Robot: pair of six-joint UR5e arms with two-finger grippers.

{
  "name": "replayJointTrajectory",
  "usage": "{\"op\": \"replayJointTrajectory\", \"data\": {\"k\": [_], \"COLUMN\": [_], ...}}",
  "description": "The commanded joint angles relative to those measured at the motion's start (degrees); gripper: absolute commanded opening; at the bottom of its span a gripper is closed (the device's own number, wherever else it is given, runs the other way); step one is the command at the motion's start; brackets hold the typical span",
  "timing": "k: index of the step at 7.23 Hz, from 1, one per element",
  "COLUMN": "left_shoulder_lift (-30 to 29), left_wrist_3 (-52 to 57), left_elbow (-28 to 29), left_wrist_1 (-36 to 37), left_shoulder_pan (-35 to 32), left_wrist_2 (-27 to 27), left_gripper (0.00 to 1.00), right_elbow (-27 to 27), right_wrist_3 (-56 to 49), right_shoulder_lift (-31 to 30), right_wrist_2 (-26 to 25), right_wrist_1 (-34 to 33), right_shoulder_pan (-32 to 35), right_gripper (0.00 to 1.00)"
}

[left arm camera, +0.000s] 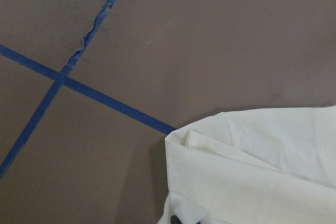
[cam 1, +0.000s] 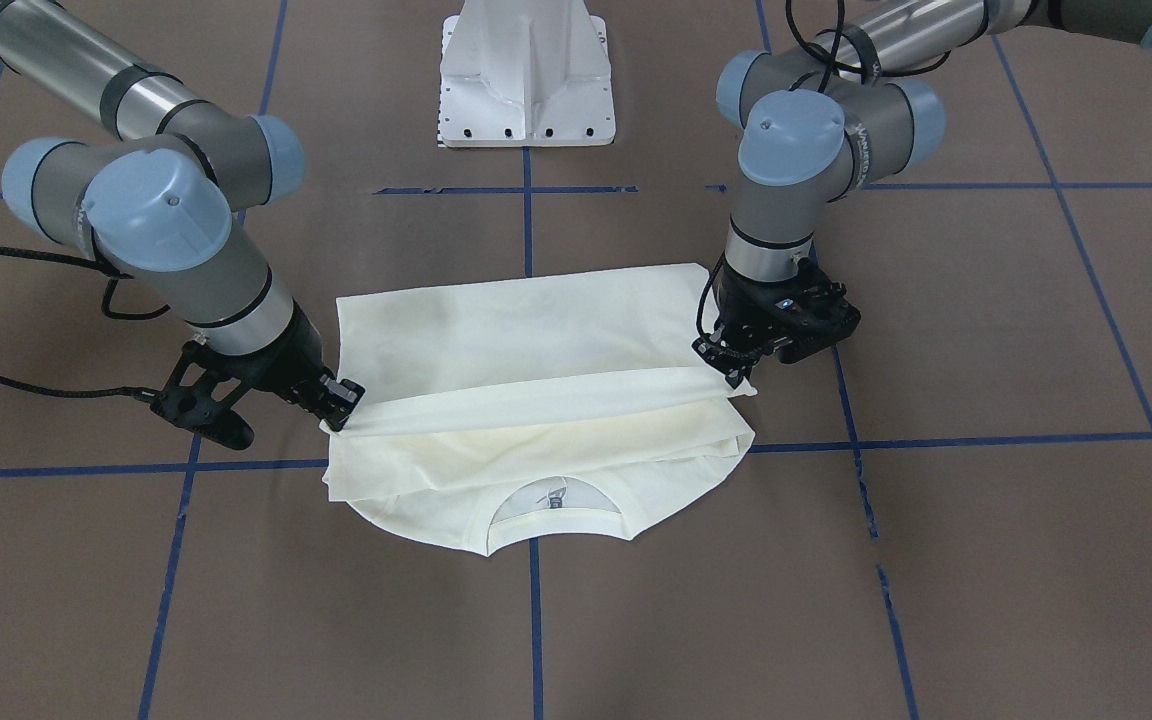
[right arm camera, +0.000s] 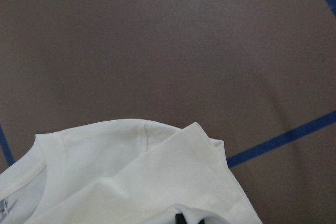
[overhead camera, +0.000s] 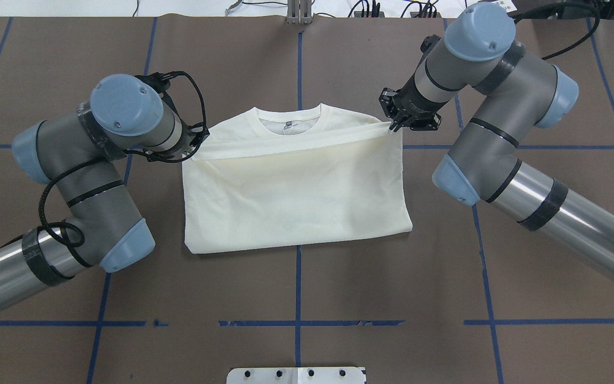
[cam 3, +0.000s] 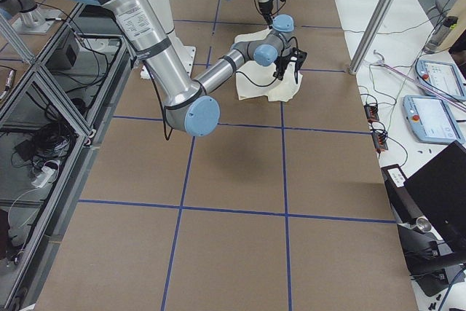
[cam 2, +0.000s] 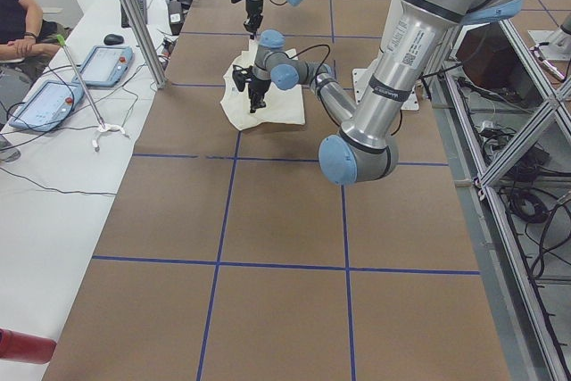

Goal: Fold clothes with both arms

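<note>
Grippers on crosswise T-shirt, collar outward

A: Any readable text?
B: Barely. On the left arm, at the wrist joint, a line of dark lettering runs along the housing. It's too small to spell out.
A: Stickers?
B: There's a white sticker with black print on the left arm's long tube in the exterior left view. A second sticker sits on the right arm in the exterior right view. Neither is legible.
A: T-shirt?
B: Only a neck tag inside the collar, blurred and unreadable.
</note>
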Motion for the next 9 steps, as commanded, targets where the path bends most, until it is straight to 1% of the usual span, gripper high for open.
{"op": "replayJointTrajectory", "data": {"k": [1, 2, 6, 9], "left_shoulder_lift": [-1.29, -1.55, -1.82, -4.36], "left_wrist_3": [0.00, 0.00, 0.09, 0.09], "left_elbow": [3.43, 3.61, 3.79, 7.11], "left_wrist_1": [-2.38, -2.38, -2.47, -2.56], "left_shoulder_pan": [-0.29, -0.37, -0.90, -1.95], "left_wrist_2": [0.12, 0.12, 0.12, 0.12], "left_gripper": [0.00, 0.00, 0.00, 0.00], "right_elbow": [-4.49, -6.33, -6.97, -10.04], "right_wrist_3": [-0.01, 0.07, 0.07, 0.07], "right_shoulder_lift": [1.51, 3.44, 4.16, 6.53], "right_wrist_2": [-0.02, -0.02, -0.02, -0.11], "right_wrist_1": [3.89, 3.89, 3.98, 3.89], "right_shoulder_pan": [0.40, 0.40, 0.39, 1.53], "right_gripper": [0.00, 0.00, 0.00, 0.00]}}
